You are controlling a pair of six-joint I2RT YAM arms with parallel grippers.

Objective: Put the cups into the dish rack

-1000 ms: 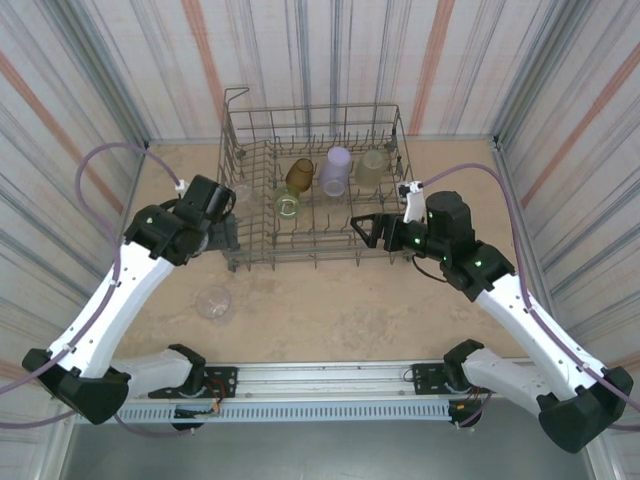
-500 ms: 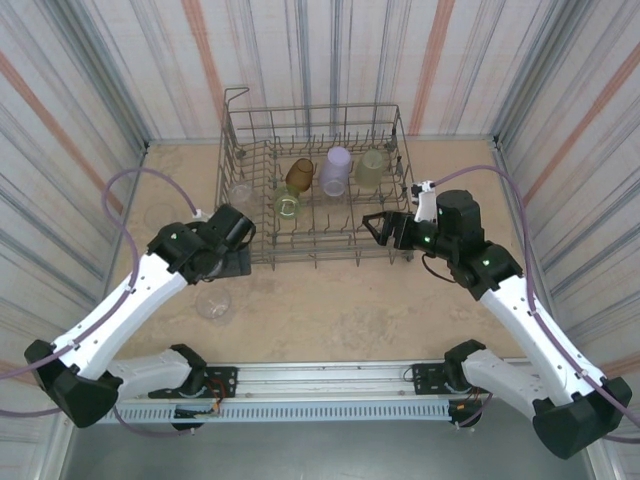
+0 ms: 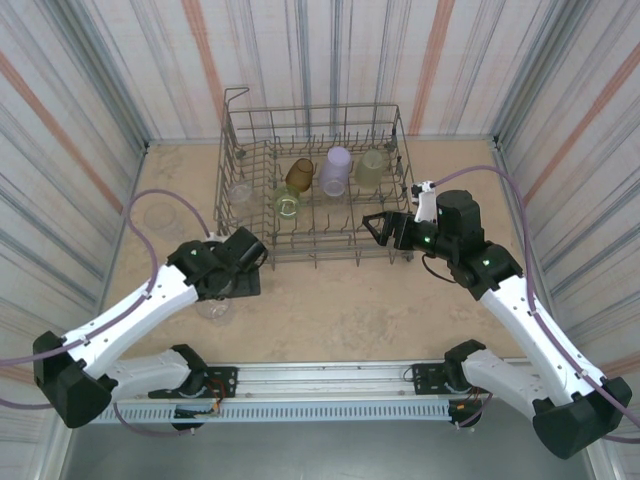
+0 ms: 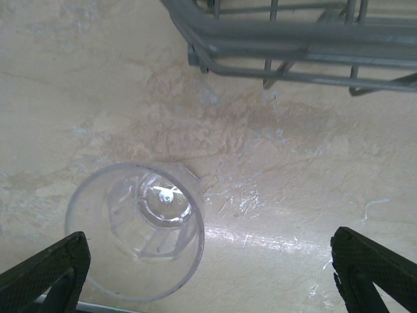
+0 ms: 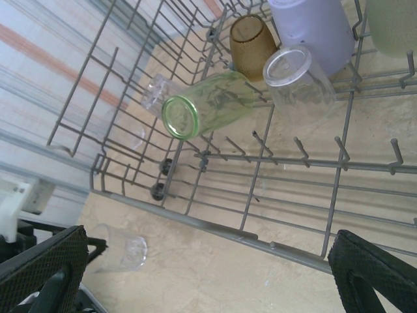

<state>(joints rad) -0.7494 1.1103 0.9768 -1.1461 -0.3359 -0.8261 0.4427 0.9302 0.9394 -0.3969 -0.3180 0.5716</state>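
Left fingers (image 4: pixel 49 270) spread above clear cup (image 4: pixel 137 238), near dish rack (image 4: pixel 293 38)

Bright, even light; soft shadows; sharp.

DISH RACK AND CUPS: The dish rack (image 3: pixel 312 108) stood at the bench's (image 3: pixel 340 300) 12 o'clock end. Inside it, three cups (image 3: pixel 336 170) lined the far row. A fourth cup (image 3: pixel 288 204) lay on its side at their 7 o'clock, and a fifth cup (image 3: pixel 240 192) sat by the rack's 9 o'clock wall. A loose cup (image 3: pixel 213 303) sat on the bench at the rack's 7 o'clock, under the left gripper (image 4: pixel 208 274). Another loose cup (image 3: pixel 160 215) stood at the rack's 9 o'clock. The right gripper (image 3: pixel 380 230) hung at the rack's 4 o'clock corner.
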